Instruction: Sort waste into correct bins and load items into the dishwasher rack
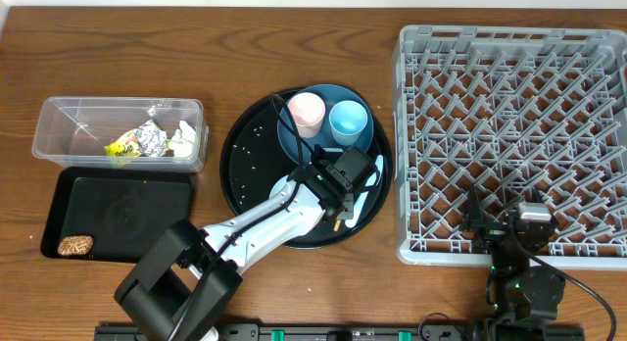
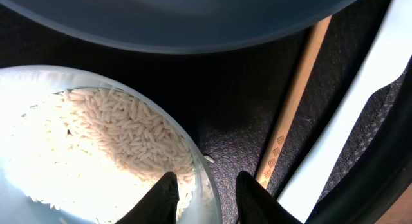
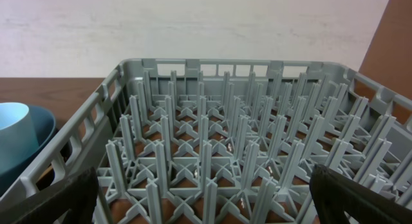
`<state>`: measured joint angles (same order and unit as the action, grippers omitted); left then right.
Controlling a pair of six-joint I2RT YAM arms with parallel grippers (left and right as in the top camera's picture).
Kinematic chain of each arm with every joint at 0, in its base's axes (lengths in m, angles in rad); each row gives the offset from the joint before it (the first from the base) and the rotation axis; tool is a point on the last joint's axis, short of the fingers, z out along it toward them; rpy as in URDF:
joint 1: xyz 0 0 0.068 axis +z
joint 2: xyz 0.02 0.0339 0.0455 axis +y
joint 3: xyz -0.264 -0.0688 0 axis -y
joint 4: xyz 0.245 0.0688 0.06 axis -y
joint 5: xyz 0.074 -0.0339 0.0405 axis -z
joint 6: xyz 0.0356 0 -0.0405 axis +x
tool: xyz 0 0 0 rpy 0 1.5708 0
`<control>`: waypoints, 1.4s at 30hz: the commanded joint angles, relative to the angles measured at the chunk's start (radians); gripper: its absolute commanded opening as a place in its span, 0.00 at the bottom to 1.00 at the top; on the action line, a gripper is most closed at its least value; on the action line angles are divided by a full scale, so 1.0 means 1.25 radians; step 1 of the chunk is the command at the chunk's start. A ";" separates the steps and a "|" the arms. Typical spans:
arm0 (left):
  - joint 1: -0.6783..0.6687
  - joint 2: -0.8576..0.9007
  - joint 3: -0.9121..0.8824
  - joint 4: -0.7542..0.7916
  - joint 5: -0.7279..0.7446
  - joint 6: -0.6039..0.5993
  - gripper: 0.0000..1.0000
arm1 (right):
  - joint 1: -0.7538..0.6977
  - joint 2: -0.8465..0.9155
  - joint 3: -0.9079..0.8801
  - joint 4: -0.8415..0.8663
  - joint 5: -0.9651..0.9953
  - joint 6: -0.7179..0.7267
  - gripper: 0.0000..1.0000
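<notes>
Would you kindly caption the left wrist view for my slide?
Left gripper straddling the rim of the rice-filled white bowl, chopstick and knife alongside.

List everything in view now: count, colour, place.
dishwasher rack: one, grey, right.
clear tub: one, far left.
foil ball: one, silver, in tub.
wrapper: one, yellow-green, in tub.
paper: one, white, in tub.
black tray: one, before tub.
food lump: one, brown, in black tray.
round tray: one, black, centre.
plate: one, dark blue, on round tray.
pink cup: one, on plate.
light blue cup: one, on plate.
bowl: one, white, on round tray.
rice: many grains, white, in bowl.
chopstick: one, wooden, on round tray.
knife: one, white, beside chopstick.
left gripper: jaws parted astride bowl rim.
right gripper: jaws open, facing rack.
</notes>
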<state>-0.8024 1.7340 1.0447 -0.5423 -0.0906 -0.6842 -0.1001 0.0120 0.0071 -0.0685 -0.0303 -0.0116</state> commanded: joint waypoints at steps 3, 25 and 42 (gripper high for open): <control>-0.002 0.009 -0.008 -0.004 -0.024 -0.002 0.19 | 0.006 -0.001 -0.001 -0.003 -0.003 -0.007 0.99; 0.000 0.042 -0.005 0.008 -0.031 0.017 0.06 | 0.006 -0.001 -0.001 -0.003 -0.003 -0.007 0.99; 0.000 0.003 0.001 0.007 -0.034 0.029 0.10 | 0.006 -0.001 -0.001 -0.003 -0.003 -0.007 0.99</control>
<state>-0.8070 1.7531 1.0439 -0.5350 -0.1265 -0.6537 -0.1001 0.0120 0.0071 -0.0685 -0.0303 -0.0116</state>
